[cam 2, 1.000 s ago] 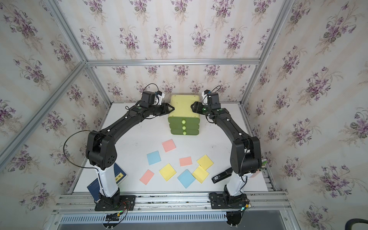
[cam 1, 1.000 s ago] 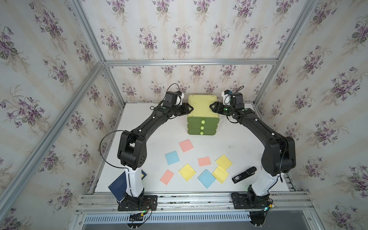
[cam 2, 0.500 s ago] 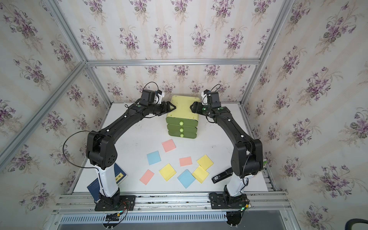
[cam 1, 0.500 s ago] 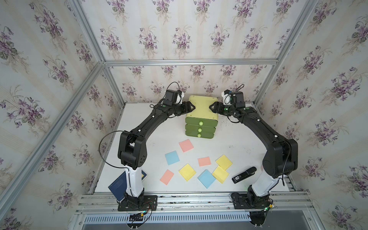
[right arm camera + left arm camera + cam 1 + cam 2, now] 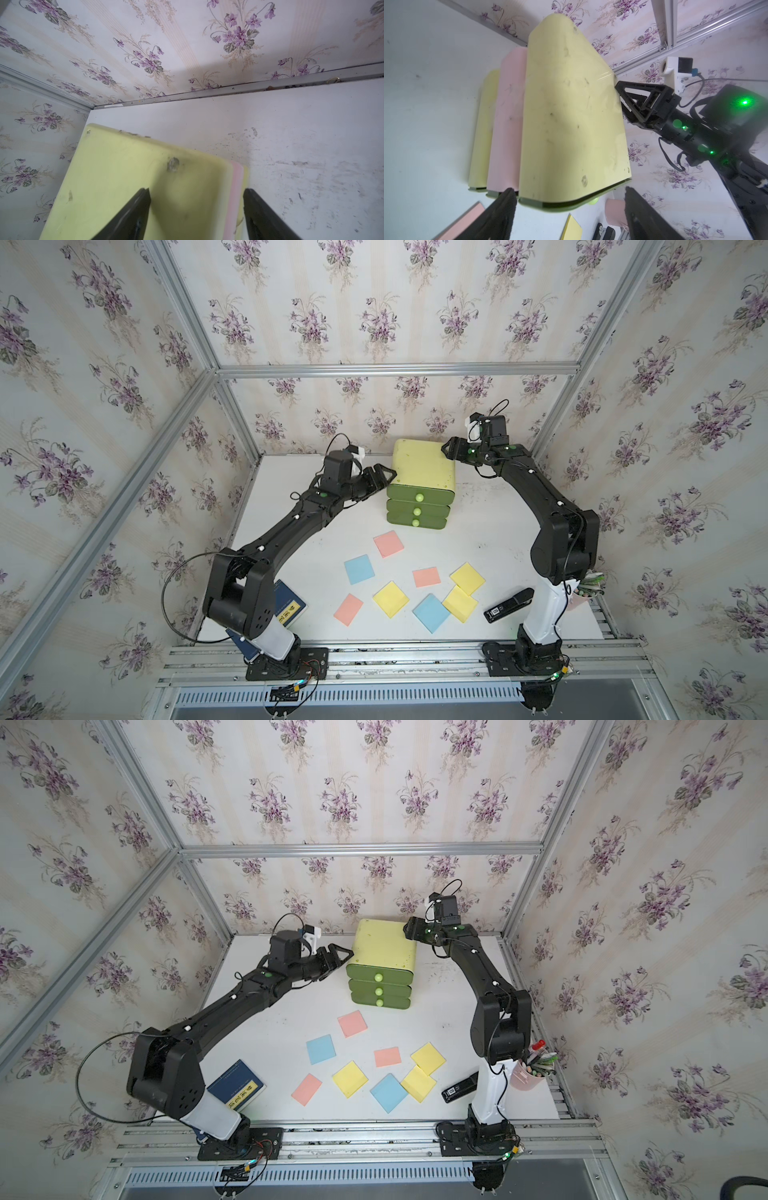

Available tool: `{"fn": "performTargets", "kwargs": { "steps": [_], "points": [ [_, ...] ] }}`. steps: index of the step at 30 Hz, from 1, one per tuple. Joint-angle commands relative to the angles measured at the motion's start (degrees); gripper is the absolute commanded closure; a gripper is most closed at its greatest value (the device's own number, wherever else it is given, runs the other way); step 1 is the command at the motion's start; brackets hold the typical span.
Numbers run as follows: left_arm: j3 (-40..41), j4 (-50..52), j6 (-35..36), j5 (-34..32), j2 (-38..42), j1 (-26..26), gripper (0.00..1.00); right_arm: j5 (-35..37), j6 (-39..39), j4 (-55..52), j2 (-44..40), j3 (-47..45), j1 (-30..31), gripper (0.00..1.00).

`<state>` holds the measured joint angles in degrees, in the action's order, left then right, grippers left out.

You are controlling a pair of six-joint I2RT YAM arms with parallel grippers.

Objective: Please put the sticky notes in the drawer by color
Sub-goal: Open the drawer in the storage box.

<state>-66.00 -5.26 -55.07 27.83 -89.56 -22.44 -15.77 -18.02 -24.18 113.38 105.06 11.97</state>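
The drawer [image 5: 422, 466] [image 5: 384, 946], a pale yellow-green cabinet with three green fronts and round knobs, stands at the table's back middle. My left gripper [image 5: 384, 476] [image 5: 571, 199] is open beside its left front corner, gripping nothing. My right gripper [image 5: 448, 448] [image 5: 196, 207] is open at the top right back corner, one finger over the top and one past the side. Several sticky notes lie loose in front: pink [image 5: 388, 543], blue [image 5: 359, 569], yellow [image 5: 390, 599].
A dark blue book [image 5: 289, 605] lies by the left arm's base. A black stapler [image 5: 509, 605] lies near the right arm's base, and a pink pen cup [image 5: 527, 1078] stands at the right edge. The back wall is close behind the cabinet.
My left gripper has drawn back from the cabinet's side and its jaws have widened. The cabinet's front has turned slightly to the left. The right gripper stays at the top corner.
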Motion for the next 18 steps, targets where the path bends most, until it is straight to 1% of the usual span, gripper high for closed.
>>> {"fn": "performTargets", "kwargs": {
  "steps": [1,3,4,6,8,12,14,18],
  "points": [
    [7.4,-20.2,-12.5,-3.1,3.8,-2.0,0.20,1.1,1.2,-0.8,1.5,1.6,0.0,0.26],
    [12.0,-25.5,-16.4,-6.3,5.3,-4.1,0.21,1.0,1.2,-0.3,2.2,1.4,0.0,0.28],
    [13.9,-27.4,-18.5,-7.0,5.5,-5.3,0.22,0.9,1.2,-0.2,2.4,1.3,0.0,0.30],
    [18.8,-35.3,-23.0,-11.9,5.3,-8.2,0.23,0.8,1.2,0.1,2.8,0.7,-0.1,0.31],
    [22.0,-39.6,-25.4,-16.6,4.4,-11.8,0.25,0.5,1.1,0.9,2.8,-0.6,0.0,0.31],
    [23.9,-45.4,-27.1,-24.1,0.4,-17.4,0.27,0.0,0.8,2.2,1.9,-3.4,0.0,0.32],
    [23.8,-47.7,-27.5,-26.5,-1.5,-19.0,0.29,-0.2,0.5,2.5,1.0,-4.9,-0.1,0.32],
    [21.2,-48.8,-28.0,-31.1,-4.9,-21.0,0.31,-0.3,-0.2,5.5,-1.7,-9.4,-0.1,0.32]
  ]
}}
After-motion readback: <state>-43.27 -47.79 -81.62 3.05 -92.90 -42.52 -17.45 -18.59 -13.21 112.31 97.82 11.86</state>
